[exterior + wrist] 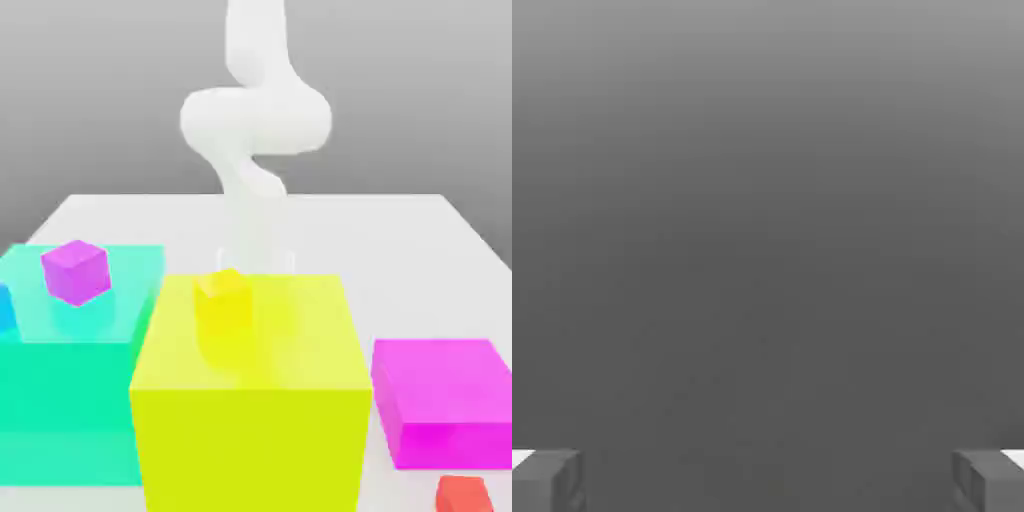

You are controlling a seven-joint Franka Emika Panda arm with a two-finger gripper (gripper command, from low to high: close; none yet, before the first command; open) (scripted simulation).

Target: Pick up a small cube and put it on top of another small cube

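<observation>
The gripper (pixel 768 480) is open, its two fingers (pixel 547 478) far apart with nothing between them. The small red cube (pixel 463 493) lies on the white table (pixel 420 230), just beside the magenta block (pixel 445 400), near the big yellow block (pixel 250 400).

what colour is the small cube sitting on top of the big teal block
Purple: the small purple cube rests on the big teal block, clearest in the exterior view.

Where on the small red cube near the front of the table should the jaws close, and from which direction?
Likely from straight above, closing on two opposite vertical faces. The small red cube sits flat on the white table, apart from the magenta block behind it, so its sides look free. The gripper stands open, which suits a descent over it.
</observation>
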